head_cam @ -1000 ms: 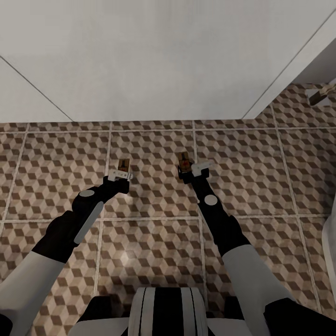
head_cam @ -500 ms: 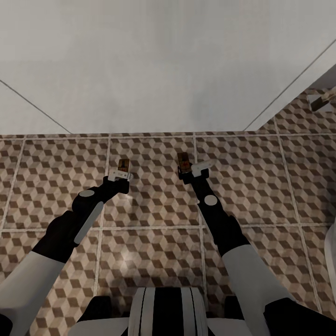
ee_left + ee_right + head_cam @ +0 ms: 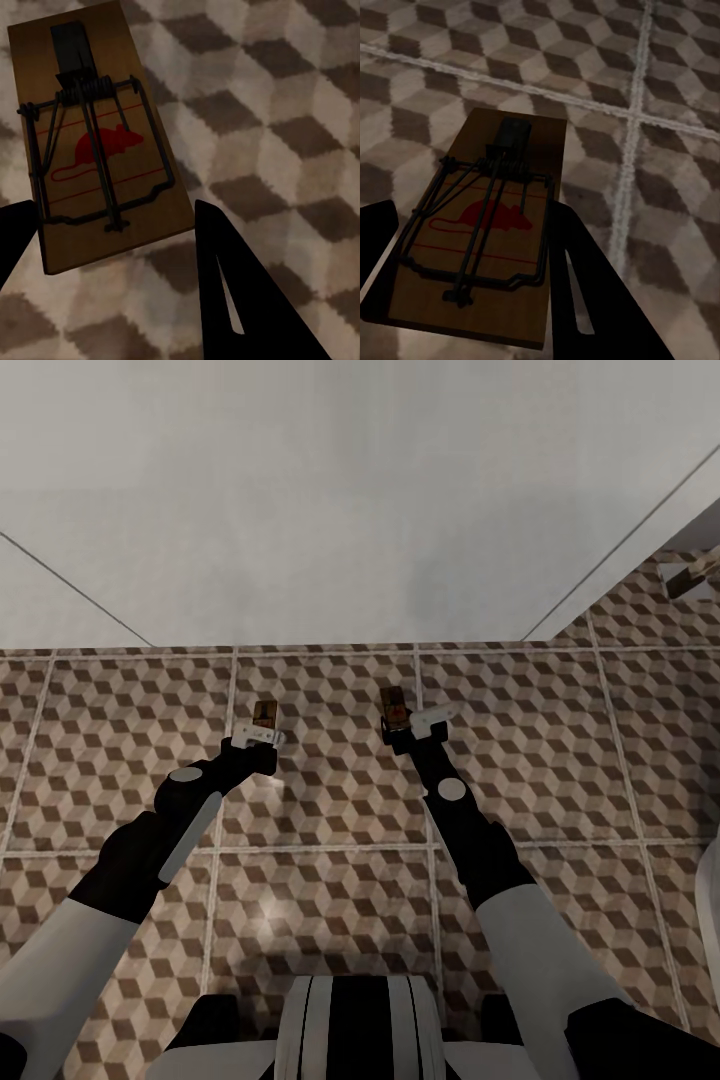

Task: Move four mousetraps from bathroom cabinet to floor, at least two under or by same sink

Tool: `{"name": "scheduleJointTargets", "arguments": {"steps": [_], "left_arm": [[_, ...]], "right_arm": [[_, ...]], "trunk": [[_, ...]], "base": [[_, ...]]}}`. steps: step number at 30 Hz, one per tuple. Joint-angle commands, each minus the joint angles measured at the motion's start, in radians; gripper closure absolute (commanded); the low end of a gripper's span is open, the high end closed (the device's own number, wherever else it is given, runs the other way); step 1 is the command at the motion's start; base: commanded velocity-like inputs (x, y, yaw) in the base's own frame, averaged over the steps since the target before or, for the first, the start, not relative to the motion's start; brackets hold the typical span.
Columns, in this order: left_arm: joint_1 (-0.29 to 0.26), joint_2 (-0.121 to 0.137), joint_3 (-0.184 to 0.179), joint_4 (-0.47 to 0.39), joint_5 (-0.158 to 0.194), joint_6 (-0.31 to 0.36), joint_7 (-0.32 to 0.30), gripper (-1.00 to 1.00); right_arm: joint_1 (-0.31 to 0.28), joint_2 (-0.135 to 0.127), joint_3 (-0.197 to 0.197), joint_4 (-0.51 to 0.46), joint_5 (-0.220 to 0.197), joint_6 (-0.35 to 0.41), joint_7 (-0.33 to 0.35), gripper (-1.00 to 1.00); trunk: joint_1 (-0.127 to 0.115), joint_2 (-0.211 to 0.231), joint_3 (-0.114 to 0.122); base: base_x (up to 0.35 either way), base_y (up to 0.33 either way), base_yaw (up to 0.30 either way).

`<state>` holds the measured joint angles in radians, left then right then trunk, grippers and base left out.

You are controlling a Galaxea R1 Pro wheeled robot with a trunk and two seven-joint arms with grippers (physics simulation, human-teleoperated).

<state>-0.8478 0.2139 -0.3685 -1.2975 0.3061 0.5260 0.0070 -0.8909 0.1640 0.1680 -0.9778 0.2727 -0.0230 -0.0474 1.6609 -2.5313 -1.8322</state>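
White wall panel [image 3: 330,500] fills the far field; the bathroom floor [image 3: 330,880] of cube-print tiles spreads below it. My left gripper [image 3: 262,732] is clamped on one mousetrap [image 3: 94,146], fingers [image 3: 232,300] at both long edges. My right gripper [image 3: 408,722] pinches a second mousetrap [image 3: 491,229] likewise. Both boards hang low over the tiles; contact with the floor cannot be resolved. Small pale object [image 3: 690,575] far right, unclear.
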Motion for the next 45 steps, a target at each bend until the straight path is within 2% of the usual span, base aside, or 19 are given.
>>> {"name": "scheduleJointTargets", "arguments": {"steps": [1, 19, 29, 45], "left_arm": [[0.000, 0.001, -0.001, -0.001, -0.001, 0.005, 0.001, 1.00], [0.000, -0.001, -0.001, -0.004, -0.001, 0.004, 0.001, 1.00], [0.000, -0.001, -0.002, -0.005, 0.000, 0.002, 0.001, 1.00], [0.001, 0.000, -0.003, -0.007, -0.001, -0.006, -0.002, 1.00]], "right_arm": [[0.000, 0.000, 0.001, 0.001, 0.010, -0.002, -0.005, 1.00], [0.000, 0.001, 0.001, 0.001, 0.011, -0.003, -0.006, 1.00], [0.000, 0.003, 0.002, 0.000, 0.011, -0.012, -0.094, 1.00], [0.000, 0.007, 0.003, 0.001, 0.019, -0.067, -0.135, 1.00]], "trunk": [[0.000, 0.000, 0.000], [0.000, 0.000, 0.000], [0.000, 0.000, 0.000], [0.000, 0.000, 0.000]], "base": [[0.000, 0.000, 0.000], [0.000, 0.000, 0.000], [0.000, 0.000, 0.000], [0.000, 0.000, 0.000]]}}
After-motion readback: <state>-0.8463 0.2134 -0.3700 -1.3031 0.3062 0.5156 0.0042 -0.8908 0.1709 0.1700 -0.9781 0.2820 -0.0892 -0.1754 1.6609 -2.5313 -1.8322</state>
